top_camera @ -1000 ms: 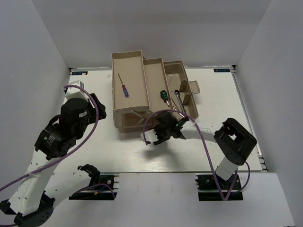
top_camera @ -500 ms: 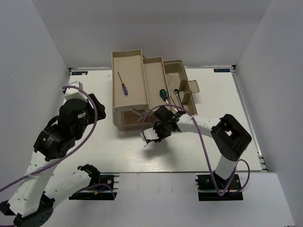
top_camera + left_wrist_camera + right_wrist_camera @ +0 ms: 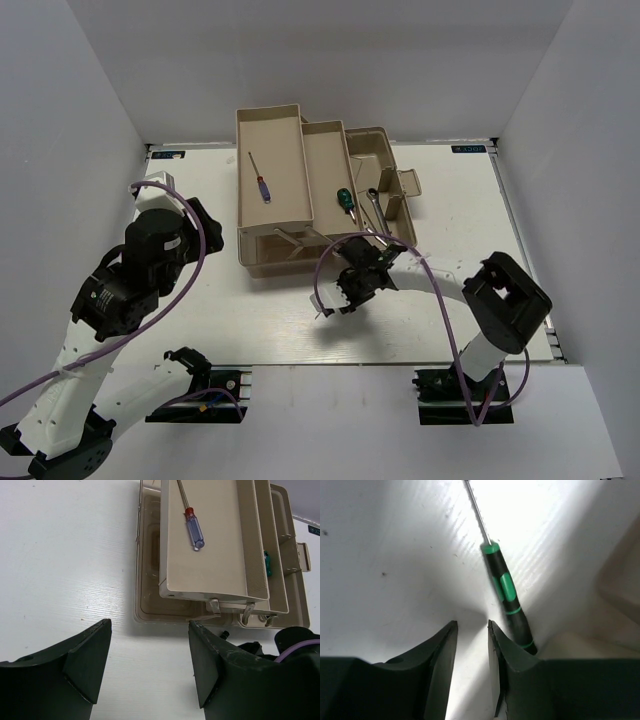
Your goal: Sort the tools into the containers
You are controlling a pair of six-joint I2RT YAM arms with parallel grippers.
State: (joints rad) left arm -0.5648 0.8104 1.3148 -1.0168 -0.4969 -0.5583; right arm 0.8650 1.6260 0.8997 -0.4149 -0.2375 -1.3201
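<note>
A thin black-and-green precision screwdriver [image 3: 505, 587] lies on the white table. It rests just outside the right finger [image 3: 507, 655] of my right gripper [image 3: 472, 625], whose jaws stand narrowly open over bare table. My left gripper [image 3: 150, 624] hangs wide open and empty, left of the beige toolbox base [image 3: 147, 570]. A blue-handled screwdriver [image 3: 262, 188] lies in the left tray [image 3: 285, 150]. A green-handled screwdriver [image 3: 346, 200] and a silver wrench [image 3: 372, 205] lie further right in the toolbox.
The toolbox's trays are fanned open at the back centre, with metal hinge arms [image 3: 250, 614] at the near end. A purple cable [image 3: 440, 300] loops over the right arm. White walls enclose the table on three sides.
My right gripper's jaws have narrowed, and it shifted a little right, in front of the toolbox. The left arm has not moved.
</note>
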